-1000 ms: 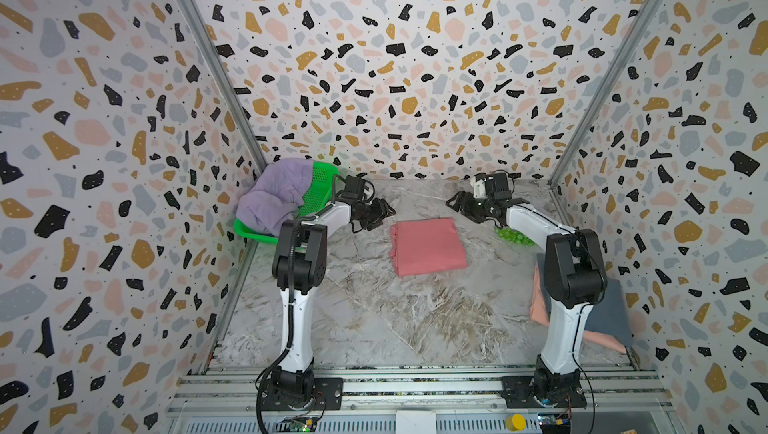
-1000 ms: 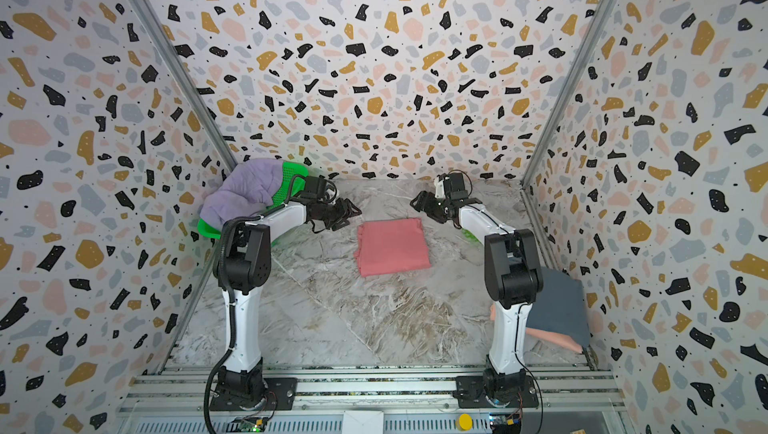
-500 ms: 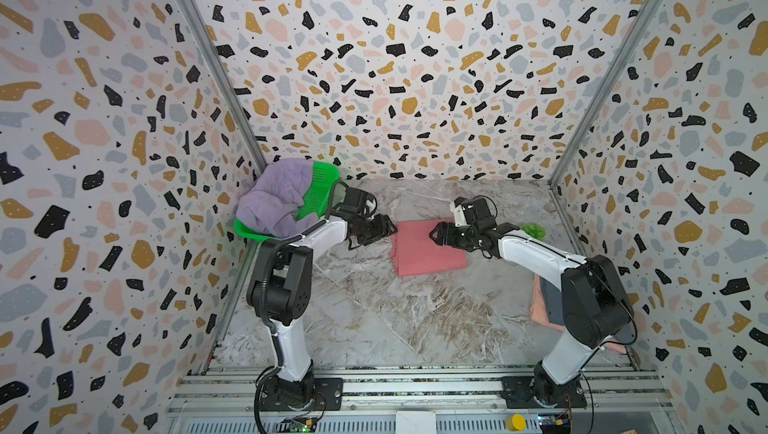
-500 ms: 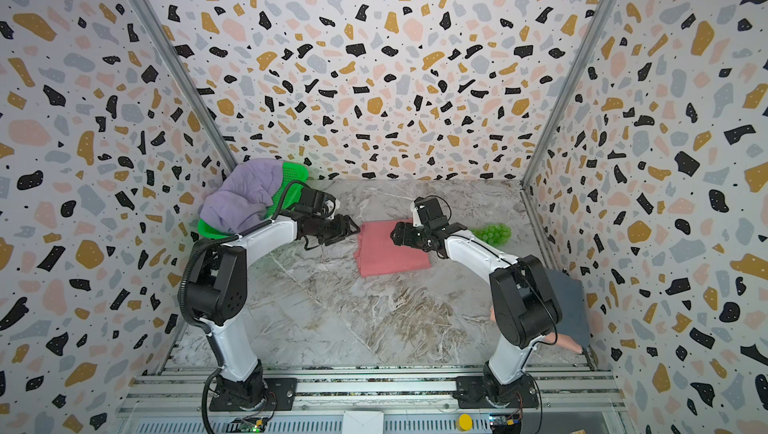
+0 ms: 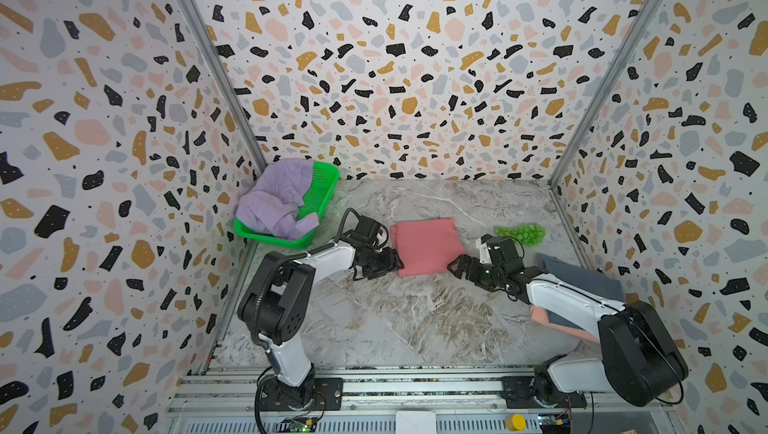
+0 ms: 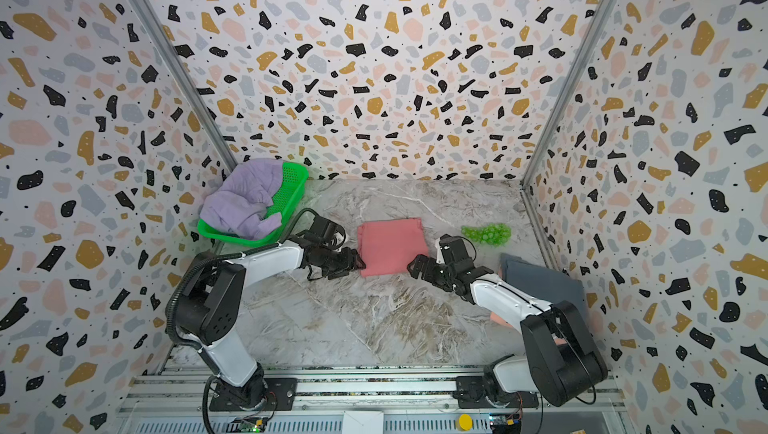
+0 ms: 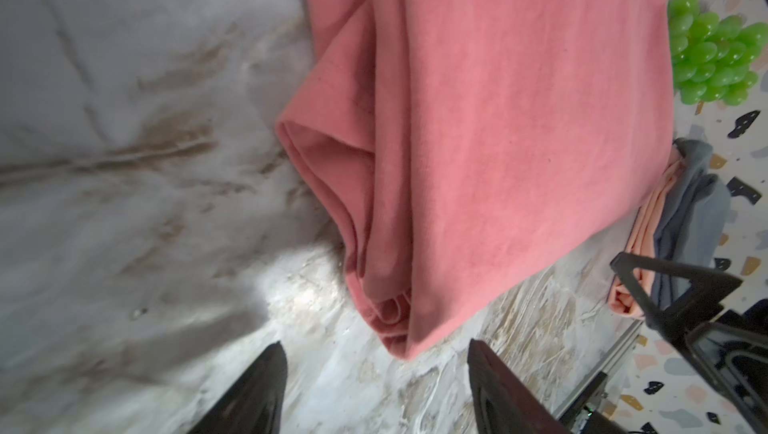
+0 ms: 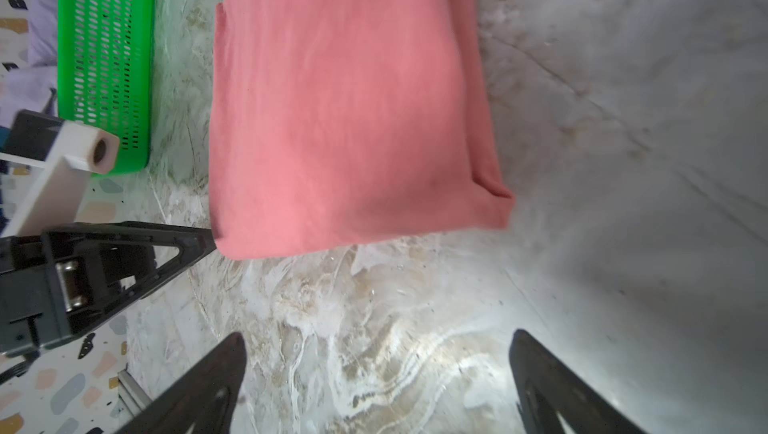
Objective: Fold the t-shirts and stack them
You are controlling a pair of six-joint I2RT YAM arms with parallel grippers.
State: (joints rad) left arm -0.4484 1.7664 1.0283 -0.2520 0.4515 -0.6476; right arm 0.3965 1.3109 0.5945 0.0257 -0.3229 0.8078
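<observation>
Left white-and-black arm (image 5: 328, 259): stretched low toward centre; left black parallel gripper (image 5: 395, 266) jaws parted, nothing between (wrist view agrees). Right white-and-black arm (image 5: 569, 303): likewise; right black parallel gripper (image 5: 454, 266) jaws spread wide.

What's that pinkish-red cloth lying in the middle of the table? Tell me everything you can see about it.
It is a coral-red t-shirt, soft matte cotton by its look, folded into a neat, roughly square packet. It lies flat on the marble-patterned table, layered fold edges showing at its near-left corner. The open left gripper and open right gripper sit at its near corners; neither holds it.
</observation>
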